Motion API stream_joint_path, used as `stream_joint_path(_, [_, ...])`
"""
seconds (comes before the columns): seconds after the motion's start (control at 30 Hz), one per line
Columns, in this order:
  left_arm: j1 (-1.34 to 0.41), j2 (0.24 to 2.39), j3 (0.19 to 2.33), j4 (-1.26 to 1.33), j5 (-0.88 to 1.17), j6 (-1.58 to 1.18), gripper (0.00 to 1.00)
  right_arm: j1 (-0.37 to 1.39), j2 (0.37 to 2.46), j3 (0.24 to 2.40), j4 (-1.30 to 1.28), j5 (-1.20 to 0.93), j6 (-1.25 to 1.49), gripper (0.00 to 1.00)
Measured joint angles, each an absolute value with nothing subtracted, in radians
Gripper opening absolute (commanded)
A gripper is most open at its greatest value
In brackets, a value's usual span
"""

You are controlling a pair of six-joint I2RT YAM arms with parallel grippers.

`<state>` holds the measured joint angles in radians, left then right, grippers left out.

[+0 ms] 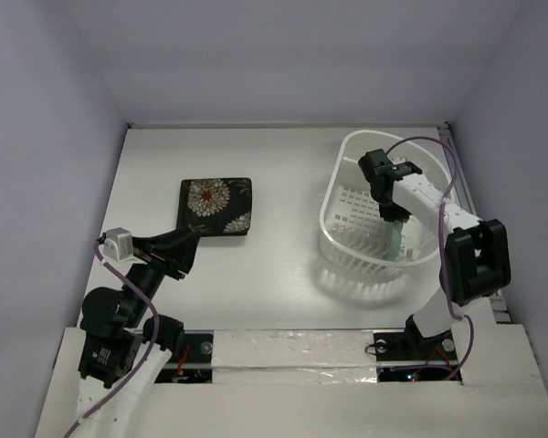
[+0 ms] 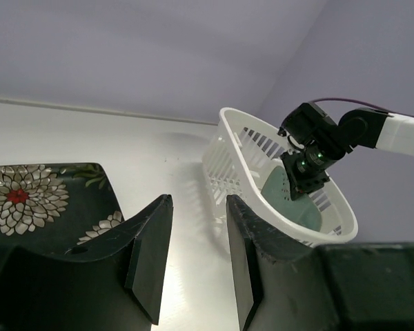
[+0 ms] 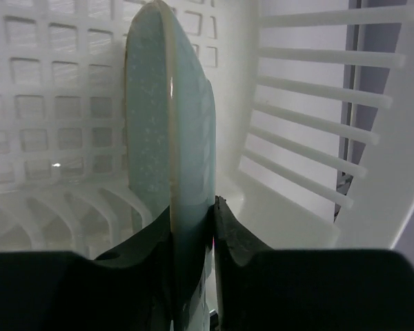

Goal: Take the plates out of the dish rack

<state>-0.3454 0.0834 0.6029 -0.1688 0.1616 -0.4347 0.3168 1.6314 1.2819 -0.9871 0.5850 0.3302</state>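
Note:
The white dish rack (image 1: 352,251) stands at the right of the table. My right gripper (image 1: 393,217) reaches down into it and is shut on the edge of the pale mint-green plate (image 3: 169,131), which stands on edge against the rack's wall (image 3: 317,124). The same plate (image 2: 293,200) shows inside the rack (image 2: 228,162) in the left wrist view. A black square plate with white-red flowers (image 1: 216,206) lies flat on the table at the left. My left gripper (image 1: 184,246) is open and empty, just near and left of that plate (image 2: 34,200).
White walls close in the table on three sides. A taped white ledge (image 1: 292,351) runs along the near edge between the arm bases. A purple cable (image 1: 443,196) loops over the right arm above the rack.

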Motion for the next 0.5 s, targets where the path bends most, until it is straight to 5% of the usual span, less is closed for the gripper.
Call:
stream_joint_path(0.13, [-0.346, 0.081, 0.603, -0.168, 0.161, -0.435, 0.34, 0.314, 1.647, 1.29, -0.982, 0.647, 0.316, 0.0])
stream_joint_path(0.5, [-0.346, 0.082, 0.603, -0.169, 0.161, -0.435, 0.34, 0.315, 1.681, 1.293, -0.756, 0.822, 0.123, 0.0])
